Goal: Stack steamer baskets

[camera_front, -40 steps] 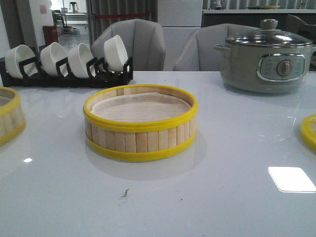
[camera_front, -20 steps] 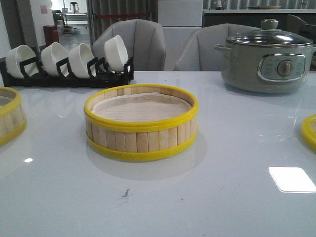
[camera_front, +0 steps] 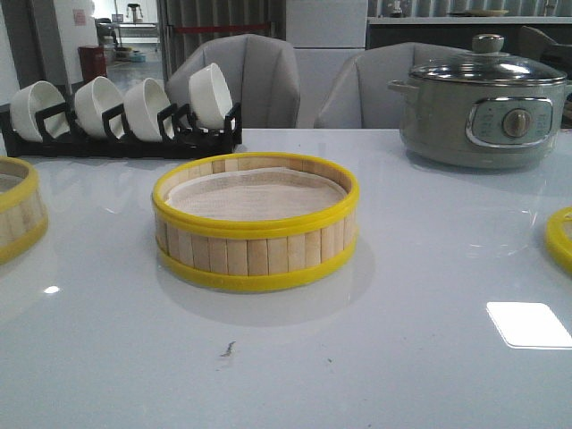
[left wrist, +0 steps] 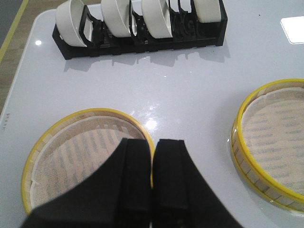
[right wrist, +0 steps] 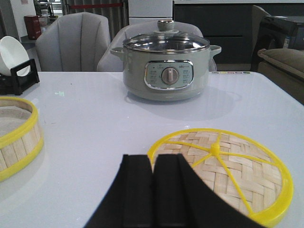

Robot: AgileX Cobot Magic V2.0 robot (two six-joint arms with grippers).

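One steamer basket (camera_front: 255,223), with a white paper liner, stands in the middle of the table. A second steamer basket (camera_front: 16,219) is cut off at the left edge of the front view. In the left wrist view my left gripper (left wrist: 153,142) hangs shut over the rim of that second basket (left wrist: 71,156), with nothing between the fingers; the middle basket (left wrist: 275,142) lies off to the side. My right gripper (right wrist: 153,159) is shut and empty, right beside a flat woven lid (right wrist: 228,175) with a yellow rim and spokes. Neither gripper shows in the front view.
A black rack of white bowls (camera_front: 121,112) stands at the back left. A grey-green electric pot (camera_front: 483,103) with a glass lid is at the back right. The woven lid's yellow rim (camera_front: 560,237) shows at the right edge. Grey chairs stand behind the table.
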